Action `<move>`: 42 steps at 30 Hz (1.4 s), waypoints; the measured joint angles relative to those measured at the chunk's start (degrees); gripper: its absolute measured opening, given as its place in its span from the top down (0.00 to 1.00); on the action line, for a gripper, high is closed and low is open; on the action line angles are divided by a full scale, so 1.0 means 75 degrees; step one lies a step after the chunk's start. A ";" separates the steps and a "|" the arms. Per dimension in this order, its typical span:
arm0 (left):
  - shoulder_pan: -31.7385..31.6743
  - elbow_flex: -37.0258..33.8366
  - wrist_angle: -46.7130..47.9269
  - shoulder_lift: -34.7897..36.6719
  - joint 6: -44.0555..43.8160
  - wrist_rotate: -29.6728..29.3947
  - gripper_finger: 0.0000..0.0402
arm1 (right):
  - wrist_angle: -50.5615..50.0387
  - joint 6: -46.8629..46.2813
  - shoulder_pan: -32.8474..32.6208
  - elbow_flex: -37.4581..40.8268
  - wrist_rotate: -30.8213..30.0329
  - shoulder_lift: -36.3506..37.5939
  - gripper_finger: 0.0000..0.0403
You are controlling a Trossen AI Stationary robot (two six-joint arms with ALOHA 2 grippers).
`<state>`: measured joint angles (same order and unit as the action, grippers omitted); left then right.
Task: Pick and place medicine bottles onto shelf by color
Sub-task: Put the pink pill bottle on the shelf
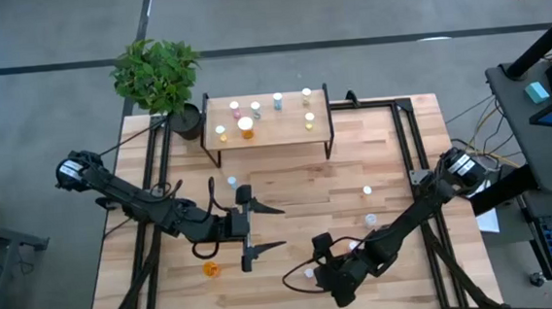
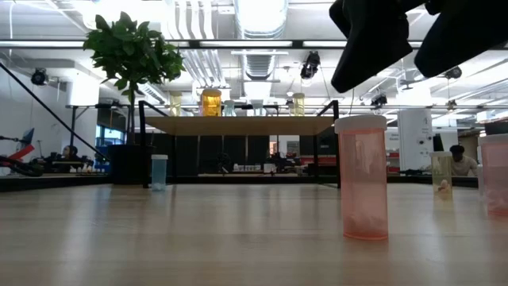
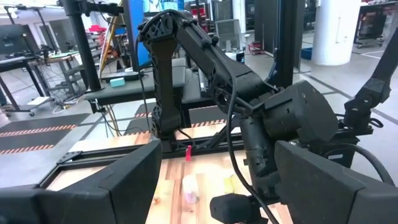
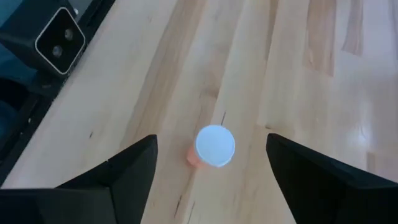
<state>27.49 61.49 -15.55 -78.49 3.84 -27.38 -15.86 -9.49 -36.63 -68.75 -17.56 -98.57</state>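
The shelf, light wood on black legs, stands at the table's far middle and carries several small bottles. Loose medicine bottles stand upright on the table: a pink one with a white cap, an orange one, a bluish one, and three toward the right. My right gripper hangs open above the pink bottle, slanting down, one finger on either side of it and clear of it. My left gripper is open and level at the table's middle, holding nothing.
A potted plant stands at the shelf's left end. Black frame rails run along the table's left and right sides. A camera block sits at the near edge beside the pink bottle. Mostly bare wood lies between the arms and the shelf.
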 joint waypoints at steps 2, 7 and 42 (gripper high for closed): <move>0.0002 -0.0012 0.0000 0.0003 -0.0014 0.0000 0.27 | 0.0110 -0.0042 0.0043 0.0047 -0.0001 -0.0062 0.28; 0.0055 -0.0197 -0.0078 0.0118 -0.0023 0.0000 0.27 | 0.1256 0.0073 0.0132 0.0666 -0.0007 -0.0145 0.31; 0.0052 -0.0414 -0.0444 0.0244 -0.0017 0.0008 0.27 | 0.3642 -0.0188 0.0406 0.2034 0.0578 0.0012 0.51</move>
<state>27.88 58.39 -18.88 -76.66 3.70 -27.32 11.46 -10.90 -33.58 -53.49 -13.23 -98.48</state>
